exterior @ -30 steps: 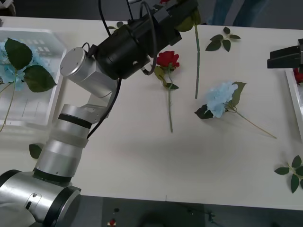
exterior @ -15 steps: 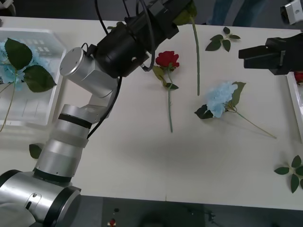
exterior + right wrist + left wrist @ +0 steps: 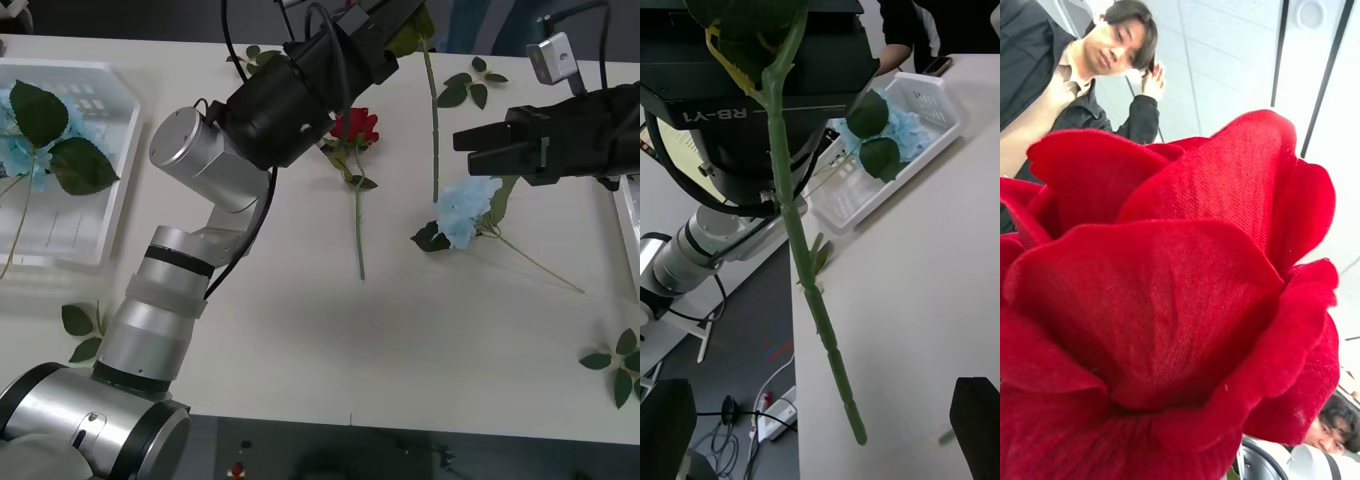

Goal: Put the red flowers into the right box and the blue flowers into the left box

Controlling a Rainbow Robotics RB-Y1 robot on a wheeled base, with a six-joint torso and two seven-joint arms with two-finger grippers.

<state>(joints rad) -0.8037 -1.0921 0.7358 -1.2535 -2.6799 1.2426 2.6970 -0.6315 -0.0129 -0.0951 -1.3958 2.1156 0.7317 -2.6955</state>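
Count: 2 red roses, one lying on the desk (image 3: 354, 125), one lifted at the far side (image 3: 1165, 300). 2 blue flowers: one mid-right (image 3: 467, 210), one in left tray (image 3: 20, 150).

I'm seeing a deep-red rose bloom of woven, matt cloth (image 3: 1172, 300), its smooth green plastic stem (image 3: 801, 247) showing moulded ridges, brushed silver metal arm segments (image 3: 190, 160) shining softly, and a smooth matt cream worktop (image 3: 300, 340) lying beneath.
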